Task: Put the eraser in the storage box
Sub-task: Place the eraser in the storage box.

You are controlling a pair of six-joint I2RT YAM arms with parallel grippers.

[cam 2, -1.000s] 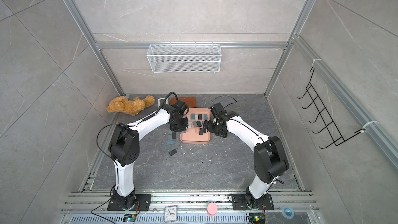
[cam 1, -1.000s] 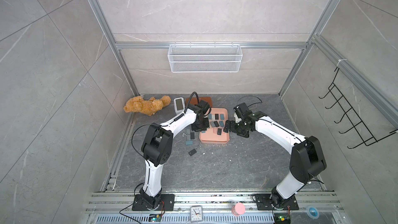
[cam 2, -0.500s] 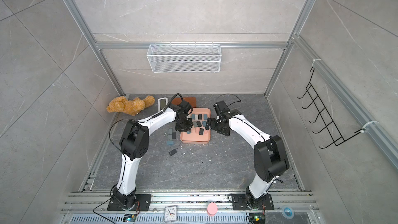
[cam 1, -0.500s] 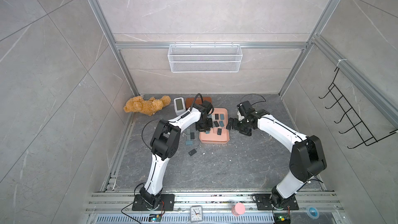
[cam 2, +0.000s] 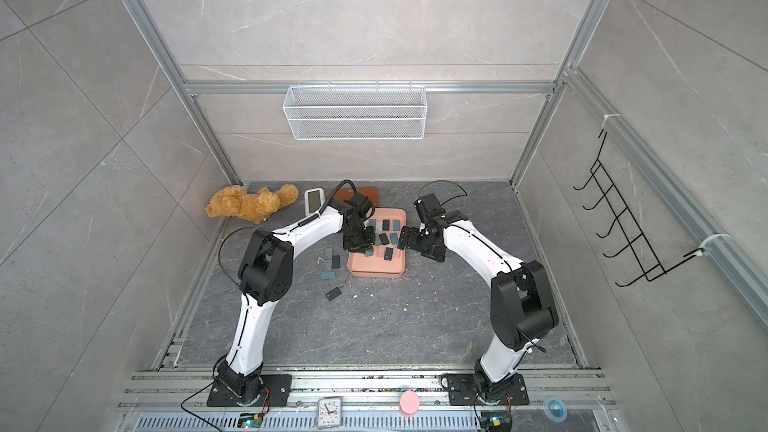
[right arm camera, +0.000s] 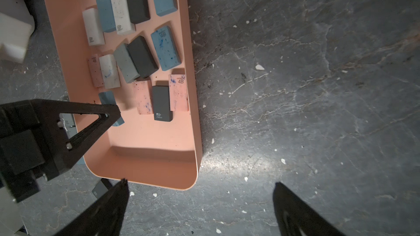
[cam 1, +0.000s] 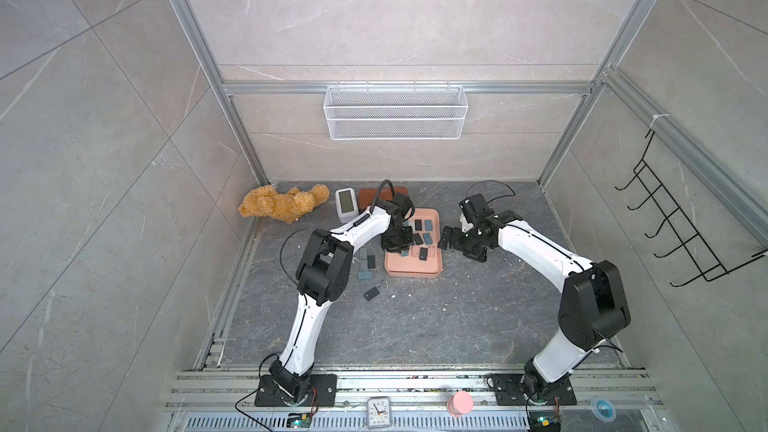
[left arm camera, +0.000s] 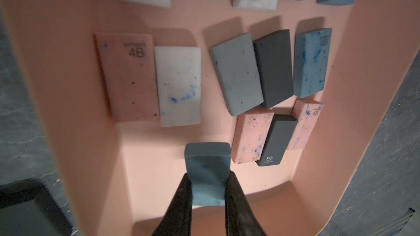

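Left end effector (left arm camera: 208, 175): clenched on a teal-blue eraser (left arm camera: 206, 160). The fingers pinch its two long sides, and its front end juts ahead of the fingertips. We find the block inside the outline of the storage box (left arm camera: 68, 101), over a bare patch of the box floor. We cannot tell whether it touches that floor. Ahead of the fingertips the other erasers (left arm camera: 236, 73) lie in loose rows. The nearest pink-and-black group sits just beside the held block, apart from it.

Handling, our judgement: light, rubbery, slightly yielding, grippy rather than slick, not fragile. A pinch across the narrow width suits it, and a harder squeeze would only bow it. On release it may cling to one pad and tip over.

Right end effector (right arm camera: 200, 182): released, jaws wide, nothing between them. It hangs over the grey surface (right arm camera: 306, 87), with the box's rounded corner just beside one fingertip.
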